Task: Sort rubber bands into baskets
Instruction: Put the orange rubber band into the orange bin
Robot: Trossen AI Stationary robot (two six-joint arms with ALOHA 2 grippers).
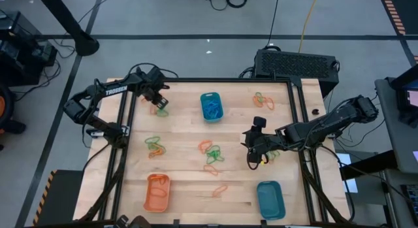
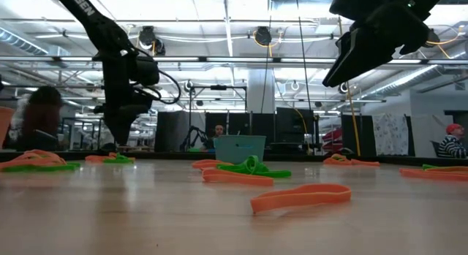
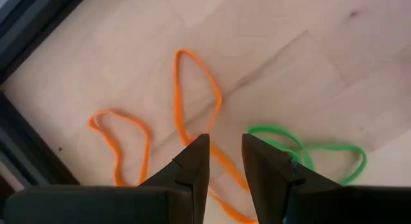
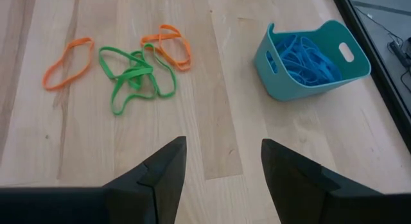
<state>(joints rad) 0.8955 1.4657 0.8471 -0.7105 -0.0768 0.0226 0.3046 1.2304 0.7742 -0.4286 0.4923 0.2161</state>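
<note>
My left gripper (image 1: 159, 102) hovers at the table's far left, pointing steeply down, open by a narrow gap (image 3: 225, 144). Its fingertips stand over a long orange rubber band (image 3: 192, 89), with a second orange band (image 3: 119, 144) and a green one (image 3: 321, 153) beside it, all flat on the wood. I see no touch. My right gripper (image 1: 253, 156) hangs partly open (image 4: 223, 147) well above the table's right half. Beyond it lie green and orange bands (image 4: 131, 73) and a teal basket (image 4: 311, 57) holding blue bands.
An orange basket (image 1: 157, 191) stands near the front left and a second teal basket (image 1: 270, 198) near the front right. More band clusters lie at the left (image 1: 155, 146), middle (image 1: 210, 153), far right (image 1: 263, 100) and front (image 1: 219, 189). A black frame (image 1: 124, 110) edges the table.
</note>
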